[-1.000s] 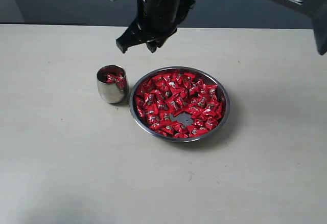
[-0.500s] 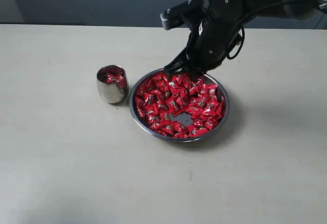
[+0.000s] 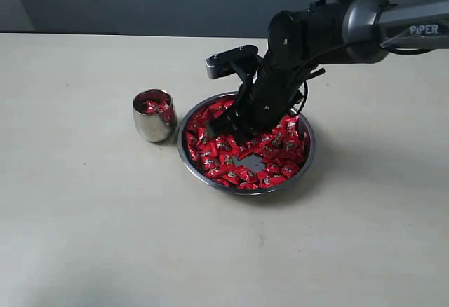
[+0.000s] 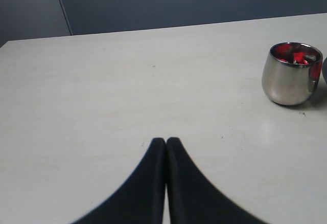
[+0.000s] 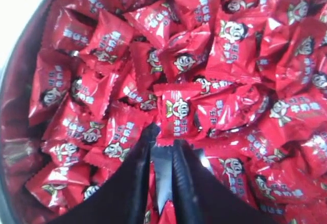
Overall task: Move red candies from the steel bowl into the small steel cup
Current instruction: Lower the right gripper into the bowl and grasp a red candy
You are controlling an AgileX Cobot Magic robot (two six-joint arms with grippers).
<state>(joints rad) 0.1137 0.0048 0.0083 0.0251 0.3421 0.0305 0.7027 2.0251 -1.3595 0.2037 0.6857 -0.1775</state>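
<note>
Fingers [image 5: 134, 188] stand barely parted, empty, tips still above the red candies [image 5: 176, 112] ahead.

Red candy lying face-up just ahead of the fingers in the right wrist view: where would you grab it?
Pinch the red candy across its puffy middle, probably coming straight down from above: it lies flat atop the pile, and neighbours crowd its sides.

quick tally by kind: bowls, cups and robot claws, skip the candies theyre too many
steel bowl: 1
small steel cup: 1
claws: 2, the left claw and the right claw
total: 4
</note>
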